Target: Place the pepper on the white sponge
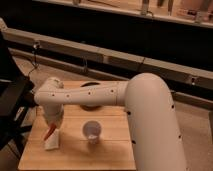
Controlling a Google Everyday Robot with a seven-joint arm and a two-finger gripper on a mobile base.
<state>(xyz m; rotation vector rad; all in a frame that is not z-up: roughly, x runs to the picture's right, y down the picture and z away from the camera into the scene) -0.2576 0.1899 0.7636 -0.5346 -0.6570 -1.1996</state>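
Pincer [50,124] hangs at the far end of the arm [100,94], low over the front left part of the tabletop [117,150] as the camera sees it, directly above the sponge [53,143]. Whether it is clenched on the pepper [48,133] or released cannot be told from this view. The pepper shows as a slim orange-red shape slanting down from under the pincer. Its lower end is at the sponge's upper left edge, touching it or very nearly so. The sponge lies near the tabletop's left edge. A white cup [91,131] stands to its right, apart from both.

The step in hand appears to be the set-down itself, and the task looks close to done. To do it well, the robot should have the pepper's weight bearing on the sponge before it lets go. The pepper sits toward the sponge's edge rather than its middle and, being long and slanted, could tip or roll off onto the wood. A slight shift toward the sponge's centre would give more margin. The release should be gentle and the withdrawal straight up, so that the pincer neither drags the pepper nor nudges the light sponge sideways. The cup looks far enough off that a vertical lift should clear it.
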